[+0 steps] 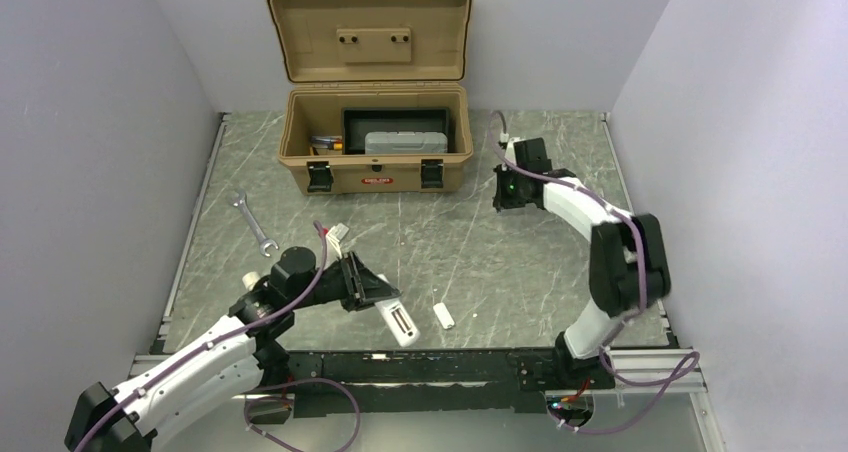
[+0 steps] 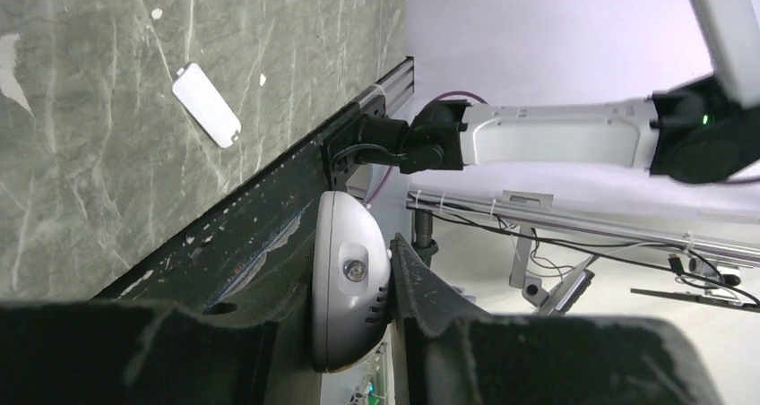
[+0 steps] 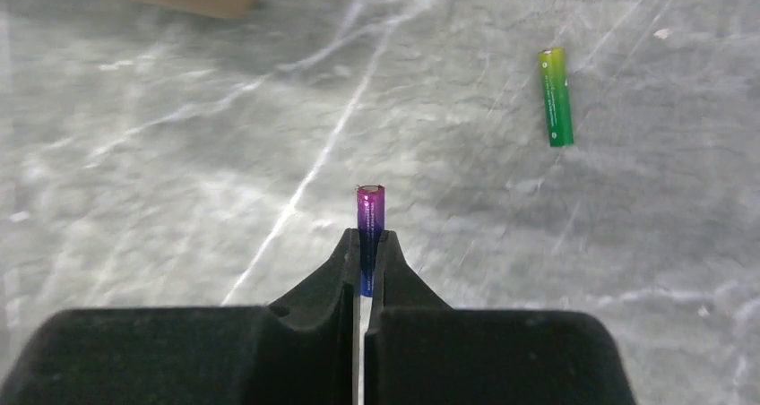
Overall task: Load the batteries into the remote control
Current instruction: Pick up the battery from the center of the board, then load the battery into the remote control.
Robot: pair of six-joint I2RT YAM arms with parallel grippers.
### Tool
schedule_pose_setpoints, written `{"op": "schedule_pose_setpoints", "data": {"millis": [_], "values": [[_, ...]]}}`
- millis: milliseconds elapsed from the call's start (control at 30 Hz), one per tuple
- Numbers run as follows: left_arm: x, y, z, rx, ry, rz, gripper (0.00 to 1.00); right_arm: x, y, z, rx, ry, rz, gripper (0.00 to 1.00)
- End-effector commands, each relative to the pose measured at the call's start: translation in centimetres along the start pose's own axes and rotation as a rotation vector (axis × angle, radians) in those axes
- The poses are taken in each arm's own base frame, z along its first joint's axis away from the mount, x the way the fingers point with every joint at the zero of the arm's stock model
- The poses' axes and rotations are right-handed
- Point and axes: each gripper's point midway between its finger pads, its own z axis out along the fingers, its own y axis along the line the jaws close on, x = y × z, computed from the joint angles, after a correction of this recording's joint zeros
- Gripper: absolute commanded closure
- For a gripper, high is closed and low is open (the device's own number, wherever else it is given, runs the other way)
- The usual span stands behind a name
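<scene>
Your left gripper (image 1: 372, 290) pinches the remote control (image 1: 398, 322) at the near edge of the table (image 1: 500, 262). Its wrist view shows only one rounded end between the fingers (image 2: 538, 360). The remote's long axis runs diagonally toward near right, with the white tab (image 1: 444, 316) just beside it. Farther off, your right gripper (image 3: 366, 244) clamps the purple battery (image 3: 369, 210) lengthwise, lower end hidden. The green battery (image 3: 556, 96) lies apart, roughly parallel.

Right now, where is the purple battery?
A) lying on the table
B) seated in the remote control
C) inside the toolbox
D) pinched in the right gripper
D: the right wrist view shows the purple battery clamped between the fingertips of the right gripper, while the green battery lies loose on the table; the left gripper holds the remote control.
</scene>
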Motion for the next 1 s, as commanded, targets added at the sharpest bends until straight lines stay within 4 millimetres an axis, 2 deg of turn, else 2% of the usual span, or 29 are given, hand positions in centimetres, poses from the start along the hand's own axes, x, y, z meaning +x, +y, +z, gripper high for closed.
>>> {"op": "schedule_pose_setpoints", "data": {"millis": [0, 100, 167, 233, 367, 467, 667, 767, 900, 967], "values": [[-1.7, -3.0, -0.7, 0.047, -0.069, 0.096, 1.0, -2.8, 3.2, -7.2, -0.089, -0.167, -0.032, 1.0], [-2.0, -2.8, -0.8, 0.026, -0.068, 0.088, 1.0, -2.6, 5.7, -11.8, -0.154, -0.261, -0.064, 1.0], [-2.3, -2.7, -0.8, 0.013, -0.07, 0.081, 1.0, -2.1, 8.1, -15.0, -0.187, -0.304, -0.113, 1.0], [-2.6, -3.0, -1.0, 0.013, -0.083, 0.088, 1.0, -1.2, 11.6, -18.2, -0.234, -0.351, -0.185, 1.0], [-3.2, -3.7, -1.2, 0.031, -0.109, 0.094, 1.0, 1.3, 19.2, -24.7, -0.525, -0.454, -0.255, 1.0], [-3.3, -4.3, -1.4, 0.038, -0.113, 0.103, 1.0, 3.5, 22.6, -28.3, -0.742, -0.492, -0.269, 1.0], [-3.7, -6.4, -2.1, 0.098, -0.143, 0.147, 1.0, 7.9, 27.6, -32.9, -1.091, -0.422, -0.391, 1.0], [-3.8, -7.5, -2.3, 0.122, -0.142, 0.169, 1.0, 8.7, 29.4, -35.5, -1.247, -0.414, -0.408, 1.0], [-3.7, -8.6, -2.6, 0.15, -0.141, 0.204, 1.0, 10.0, 30.6, -38.2, -1.4, -0.412, -0.472, 1.0], [-3.7, -8.9, -2.7, 0.163, -0.14, 0.213, 1.0, 10.6, 30.8, -38.7, -1.449, -0.4, -0.501, 1.0]]}}
